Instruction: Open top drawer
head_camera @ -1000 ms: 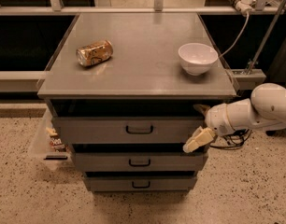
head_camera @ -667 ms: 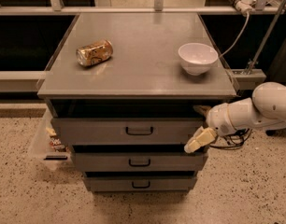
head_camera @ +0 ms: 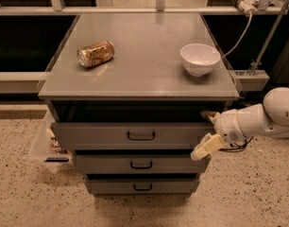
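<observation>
Our gripper (head_camera: 202,134) sits at the right end of the top drawer (head_camera: 97,135), just under the desk (head_camera: 144,70). Its fingers (head_camera: 203,148) look spread across that corner, far from the handle (head_camera: 141,135). Pulling there, we risk slipping off or jamming the drawer askew.

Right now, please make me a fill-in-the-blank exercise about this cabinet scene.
The can lies on its ___.
The cabinet has ___ drawers.
The gripper is near the top drawer, at its ___ end in the camera view.
The white ___ stands right of the can.
Missing words: side, three, right, bowl.
</observation>
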`<state>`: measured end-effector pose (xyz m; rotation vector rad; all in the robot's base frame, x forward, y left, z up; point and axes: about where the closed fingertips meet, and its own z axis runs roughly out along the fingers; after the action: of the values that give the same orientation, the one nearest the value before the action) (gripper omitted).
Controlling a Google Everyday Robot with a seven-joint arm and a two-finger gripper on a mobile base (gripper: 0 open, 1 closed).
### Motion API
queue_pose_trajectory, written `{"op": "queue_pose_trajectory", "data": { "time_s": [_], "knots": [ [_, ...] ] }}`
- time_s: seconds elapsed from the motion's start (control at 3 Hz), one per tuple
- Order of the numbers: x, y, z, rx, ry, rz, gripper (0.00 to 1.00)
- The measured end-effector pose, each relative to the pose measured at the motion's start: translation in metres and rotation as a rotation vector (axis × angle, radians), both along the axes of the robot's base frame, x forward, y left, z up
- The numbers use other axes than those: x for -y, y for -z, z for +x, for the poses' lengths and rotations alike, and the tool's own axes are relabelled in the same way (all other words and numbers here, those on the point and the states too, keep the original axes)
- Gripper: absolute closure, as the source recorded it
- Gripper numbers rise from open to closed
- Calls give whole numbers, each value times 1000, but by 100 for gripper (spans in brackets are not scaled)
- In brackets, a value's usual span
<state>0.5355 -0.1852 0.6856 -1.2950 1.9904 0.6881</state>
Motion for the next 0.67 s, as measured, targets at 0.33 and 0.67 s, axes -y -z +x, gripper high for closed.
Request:
{"op": "queue_pose_trajectory", "data": {
  "time_s": [0.33,0.67],
  "knots": [
    [0,0,-19,-28,-5,10,0],
    [-3,-12,-69,-73,-16,37,0]
  ]
}}
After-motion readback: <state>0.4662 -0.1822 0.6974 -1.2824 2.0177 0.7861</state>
